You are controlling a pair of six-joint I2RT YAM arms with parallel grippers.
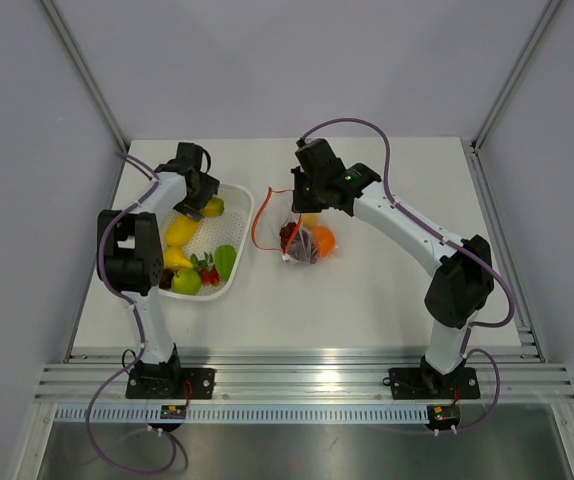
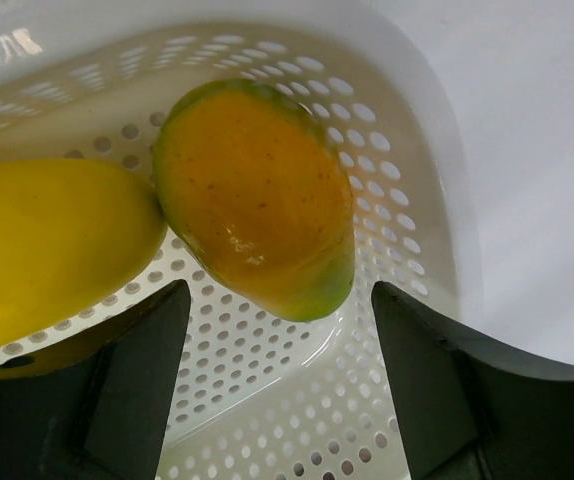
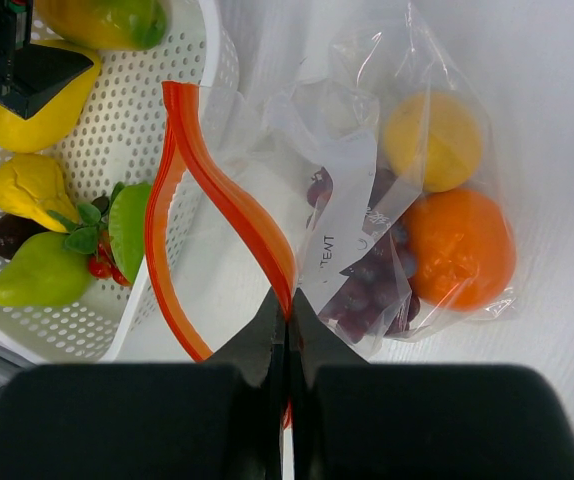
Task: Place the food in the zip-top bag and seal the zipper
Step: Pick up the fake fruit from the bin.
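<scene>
Left of centre in the top view: white perforated basket (image 1: 246,215) with mango (image 1: 212,207), yellow fruit (image 1: 180,232), pear (image 1: 186,281), strawberries (image 1: 208,271). Left gripper (image 1: 195,200) low over the mango, jaws spread wide, one to each side of it in the wrist view. Just right of the basket: bag (image 1: 302,240), clear, crinkled, lying on the table (image 1: 387,290), loaded with orange (image 3: 457,245), lemon (image 3: 432,140), grapes (image 3: 367,290). Zipper (image 3: 222,195) red-orange, bowed open in a loop toward the basket. Right gripper (image 3: 289,318) at bottom centre of its wrist view, jaws pressed together, pinching the zipper where its two strips meet.
</scene>
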